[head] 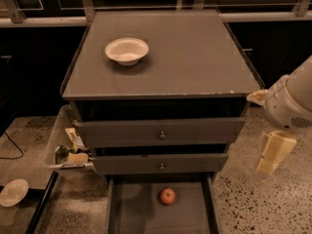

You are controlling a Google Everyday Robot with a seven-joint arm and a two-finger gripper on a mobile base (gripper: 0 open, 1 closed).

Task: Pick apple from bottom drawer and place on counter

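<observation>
The bottom drawer stands pulled out towards the camera, well past the two upper drawers, which sit nearly flush in the cabinet. That leaves its flat grey floor open from above, which I take to be why the apple can be reached at all. The apple rests alone on that floor, roughly midway between the side walls, touching neither, and close under the front of the middle drawer. The desk above is where it should end up; a white bowl sits towards its back left, leaving bare grey surface across the front and right. The tool hangs to the right of the cabinet, outside it and over the speckled floor, pointing down from the white arm. It carries nothing, and it is wide open. In this view it sits about level with the middle drawer, so the apple lies lower and well off to its left, with the drawer's right wall between the two. By my reading the reach is under way: the tool still needs to cross over that wall and drop down, keeping forward of the middle drawer's front. A clear bin of scraps stands at the cabinet's left, out of the way.
</observation>
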